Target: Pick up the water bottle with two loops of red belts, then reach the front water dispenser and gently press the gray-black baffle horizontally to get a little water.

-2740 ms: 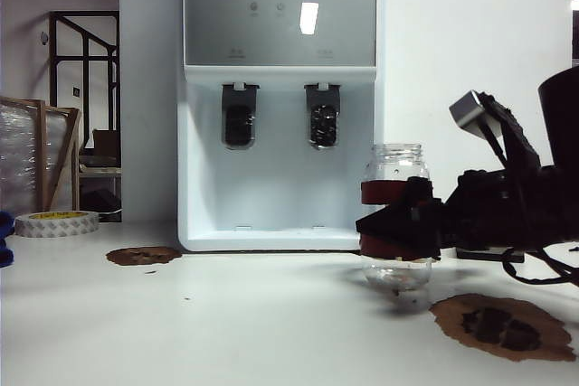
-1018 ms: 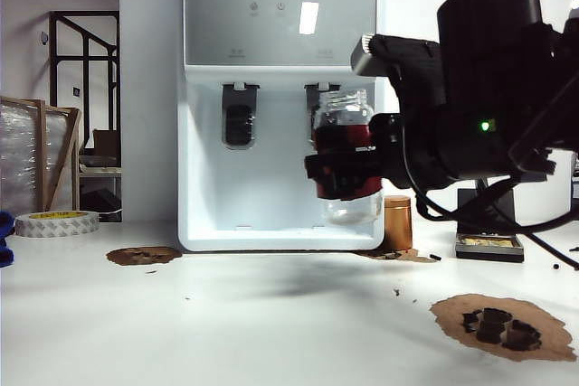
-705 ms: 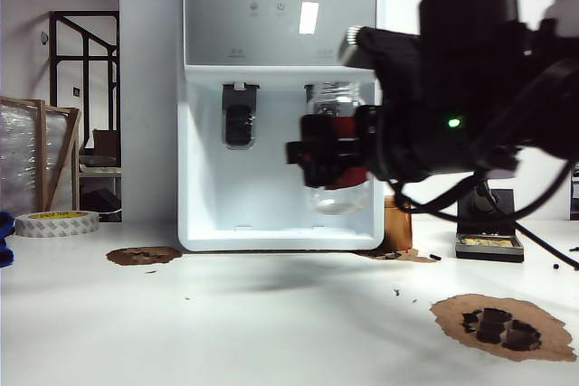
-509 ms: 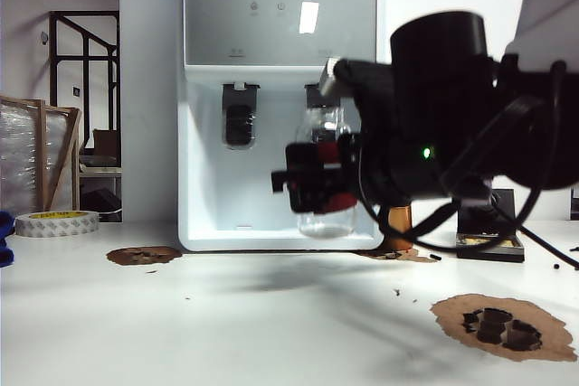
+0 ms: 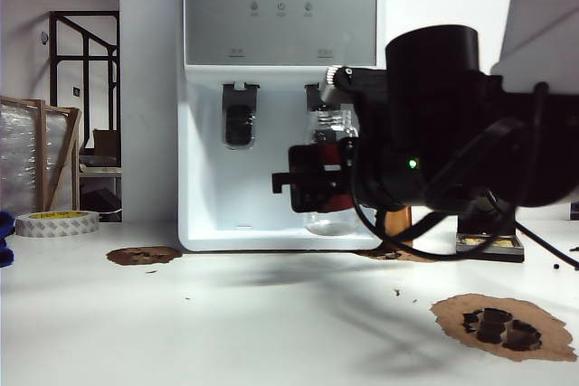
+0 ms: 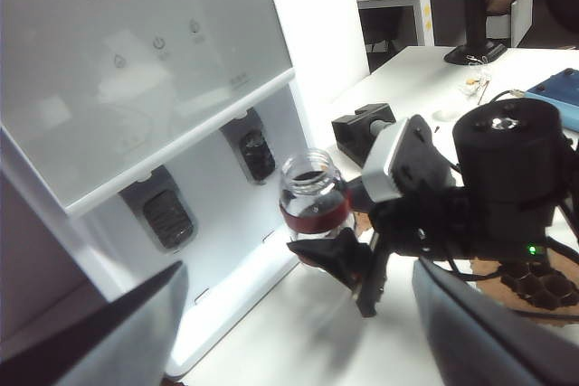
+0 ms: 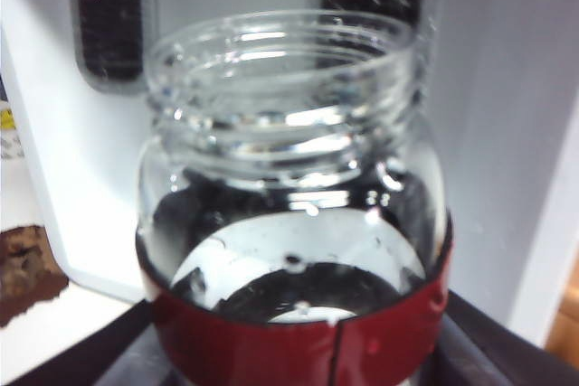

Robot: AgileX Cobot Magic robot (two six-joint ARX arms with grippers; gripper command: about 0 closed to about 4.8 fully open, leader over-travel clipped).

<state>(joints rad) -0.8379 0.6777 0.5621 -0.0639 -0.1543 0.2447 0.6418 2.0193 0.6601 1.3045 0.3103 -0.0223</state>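
- Clear glass red-banded water bottle (image 5: 330,169), clamped upright in right gripper (image 5: 312,178), before white water dispenser (image 5: 208,196).
- Left gripper (image 6: 298,332): jaws spread wide, empty, well back.
- White table (image 5: 226,323), brown stains.

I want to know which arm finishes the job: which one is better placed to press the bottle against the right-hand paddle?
The right. Its gripper already holds the water bottle upright in front of the gray-black baffle of the water dispenser. The left gripper hangs open and empty, well back from it.
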